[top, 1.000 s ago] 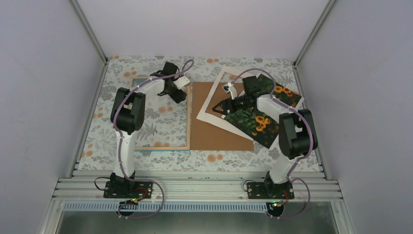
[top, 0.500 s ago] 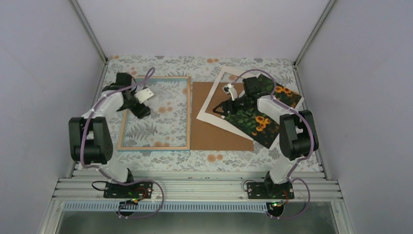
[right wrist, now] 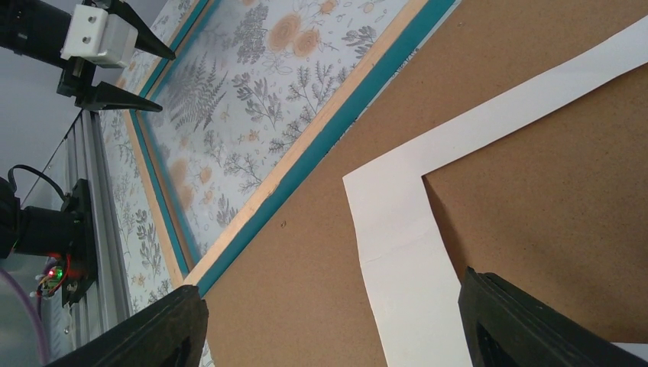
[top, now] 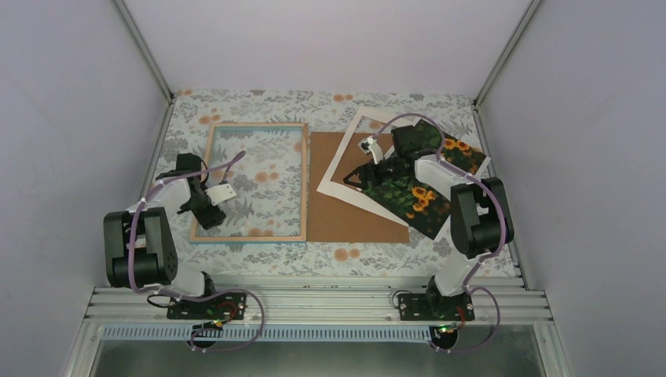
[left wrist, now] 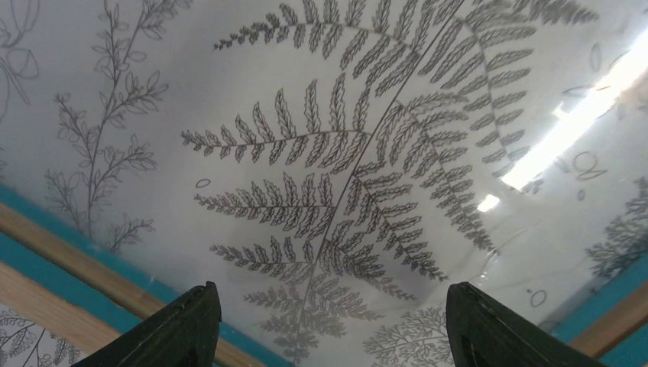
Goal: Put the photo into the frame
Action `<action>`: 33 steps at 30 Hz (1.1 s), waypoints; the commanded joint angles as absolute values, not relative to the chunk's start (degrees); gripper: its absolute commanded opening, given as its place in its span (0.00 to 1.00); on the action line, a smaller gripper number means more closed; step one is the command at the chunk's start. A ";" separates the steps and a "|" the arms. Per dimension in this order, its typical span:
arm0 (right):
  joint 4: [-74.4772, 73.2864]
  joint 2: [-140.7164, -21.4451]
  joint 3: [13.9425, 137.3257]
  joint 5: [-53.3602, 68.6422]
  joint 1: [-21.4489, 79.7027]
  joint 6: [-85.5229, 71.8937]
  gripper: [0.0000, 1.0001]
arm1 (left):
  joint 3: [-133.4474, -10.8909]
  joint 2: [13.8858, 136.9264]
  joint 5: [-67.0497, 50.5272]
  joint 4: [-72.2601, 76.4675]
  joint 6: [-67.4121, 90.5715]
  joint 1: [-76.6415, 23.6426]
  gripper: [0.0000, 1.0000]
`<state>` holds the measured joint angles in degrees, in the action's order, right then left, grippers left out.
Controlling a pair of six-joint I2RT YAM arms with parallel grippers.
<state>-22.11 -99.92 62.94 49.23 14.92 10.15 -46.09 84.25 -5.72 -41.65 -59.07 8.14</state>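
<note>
Two hands stand open, holding nothing: the left hand [top: 206,208] hangs low over the glass of the large thin rectangular frame with a teal-blue front and light wood edges [top: 251,238], close to that frame's left edge. The right hand [top: 360,174] hovers above the left part of a white paper mat with a window [top: 339,179]. The frame lies flat on the left half of the desk [top: 377,255], long edges running near to far, its right edge just beside the left edge of a flat brown board [top: 345,216]. The mat lies tilted across the board's far part. The glossy rectangular photo of orange-yellow sunflowers on dark green foliage [top: 412,200] lies tilted toward the desk's right edge, overlapping the mat and partly hidden by the right arm, well apart from the frame. Bare strips of cloth run along the desk's left, near and far edges. A grey-and-orange floral cloth covers the desk; pale lilac walls and aluminium posts close it in on three sides.
</note>
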 commanded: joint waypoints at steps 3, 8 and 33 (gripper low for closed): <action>-22.54 -98.72 62.96 49.62 14.74 11.89 0.82 | -46.56 84.36 -3.00 -38.16 -60.17 7.99 0.74; -25.96 -98.10 64.00 47.14 13.93 15.00 0.81 | -54.05 82.92 -7.32 -41.24 -56.16 4.03 0.75; -31.56 -97.52 67.65 40.27 2.79 17.16 0.72 | -38.69 84.35 0.05 18.21 -67.49 -43.74 0.82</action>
<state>-34.50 -94.28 64.38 39.77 2.59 19.88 -43.83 86.26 -1.93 -0.27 -56.01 -41.12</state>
